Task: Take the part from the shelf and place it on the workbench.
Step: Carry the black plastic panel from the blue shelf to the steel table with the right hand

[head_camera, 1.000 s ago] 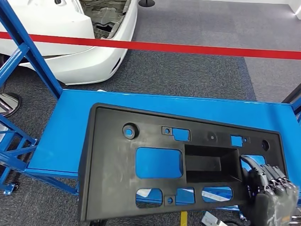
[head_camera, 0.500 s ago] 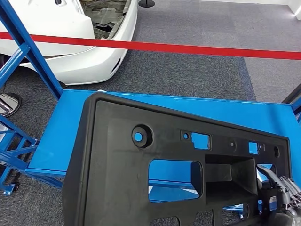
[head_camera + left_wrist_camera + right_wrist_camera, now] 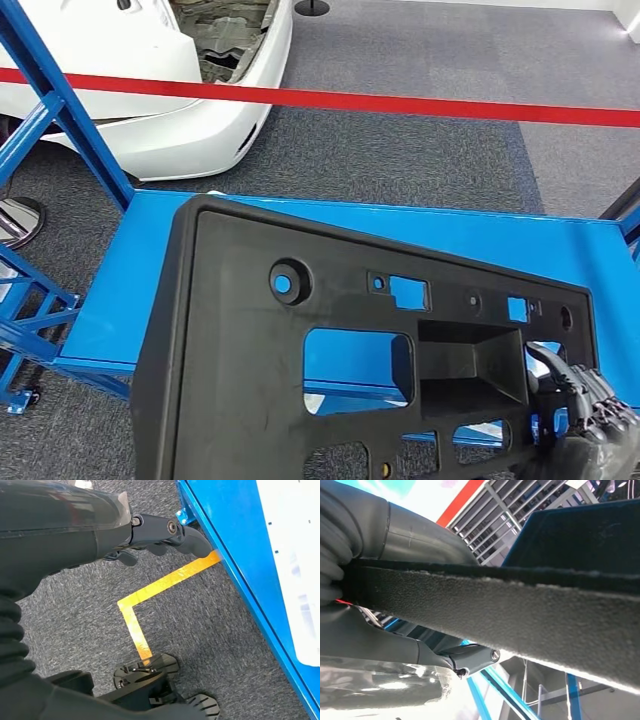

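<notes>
1. Right hand (image 3: 581,415) grips the black part (image 3: 249,340) at its five-o'clock corner, fingers hooked through an opening so the wide panel cannot slide.
2. Held tilted over the blue workbench (image 3: 143,270), the part looks ready for lowering.
3. Left hand (image 3: 166,532) hangs beside the workbench edge with fingers apart, holding nothing.

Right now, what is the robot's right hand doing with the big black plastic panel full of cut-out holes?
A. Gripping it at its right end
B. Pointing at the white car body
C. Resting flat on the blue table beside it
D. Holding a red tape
A: the right hand grips the right end of the black plastic panel, above the blue workbench.
</notes>
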